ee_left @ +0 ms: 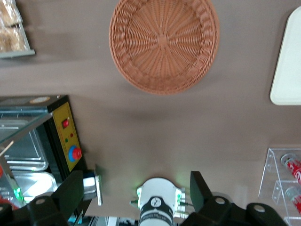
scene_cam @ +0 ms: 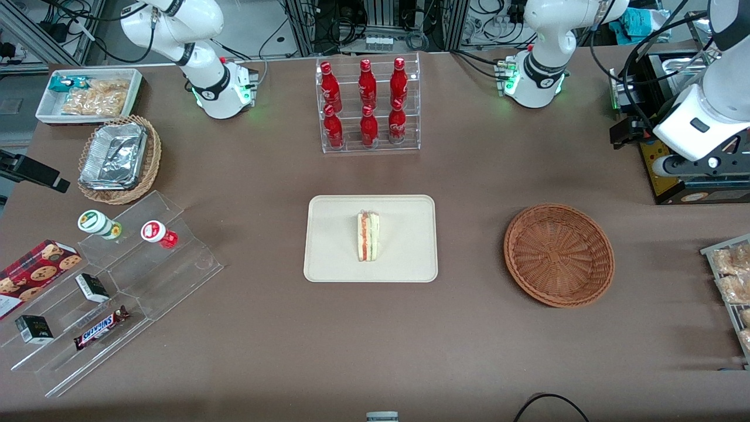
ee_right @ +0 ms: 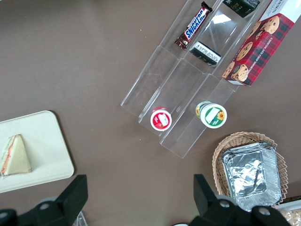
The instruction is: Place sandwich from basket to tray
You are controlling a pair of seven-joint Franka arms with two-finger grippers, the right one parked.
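You have the sandwich (scene_cam: 368, 236) lying on the tray (scene_cam: 334, 258), about at its middle. The basket (scene_cam: 558, 254) sits beside the tray, toward the working arm's end of the table and apart from it, with nothing in it. The bottle rack (scene_cam: 368, 104) stands farther from the front camera than the tray. The gripper (ee_left: 136, 190) hangs wide open above the table, between basket and arm base, holding nothing.

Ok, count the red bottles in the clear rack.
6 red bottles in the clear rack: three on its upper step, three on the lower, nearer the tray. None looks hidden. The pincer is open, away from them.
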